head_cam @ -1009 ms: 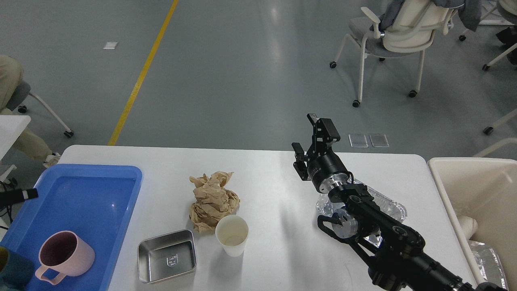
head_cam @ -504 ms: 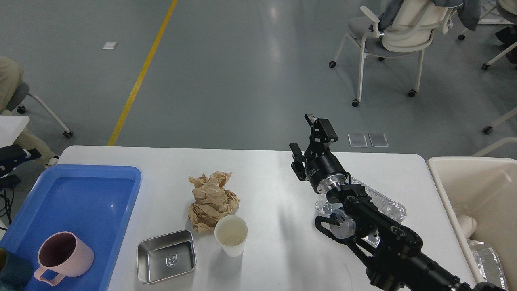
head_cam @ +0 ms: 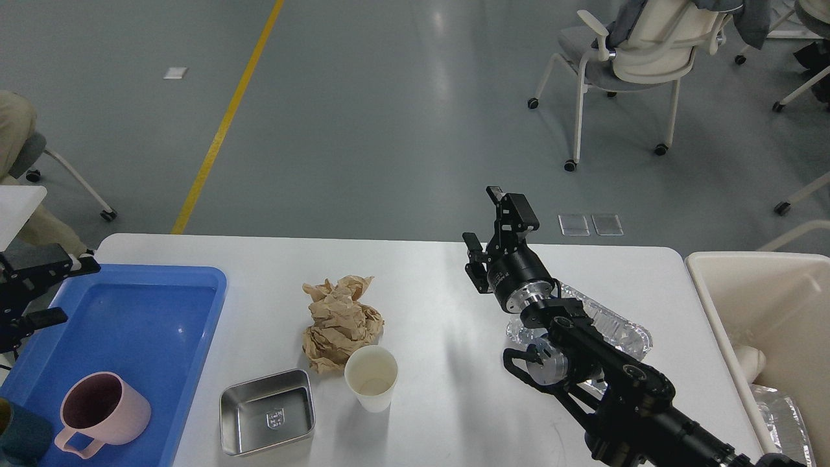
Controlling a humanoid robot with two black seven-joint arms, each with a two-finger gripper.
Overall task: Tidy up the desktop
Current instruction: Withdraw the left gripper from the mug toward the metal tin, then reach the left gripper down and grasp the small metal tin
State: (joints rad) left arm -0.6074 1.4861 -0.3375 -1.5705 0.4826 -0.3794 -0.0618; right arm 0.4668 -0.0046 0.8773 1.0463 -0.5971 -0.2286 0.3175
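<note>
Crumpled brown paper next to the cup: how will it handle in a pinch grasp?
The brown paper wad looks light and soft; its loose folds would likely crush under a pinch. Pushed, it would probably slide on the smooth desktop and could nudge the paper cup touching it.

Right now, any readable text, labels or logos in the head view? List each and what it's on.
None can be read.
Steel tray: a small embossed emblem with tiny lettering on its floor, too small to read.
Right gripper: a faint light marking on the wrist housing behind it, blurred, unreadable.
Paper cup, crumpled brown paper, pink mug, blue tray, cream bin, desktop: no print visible.
</note>
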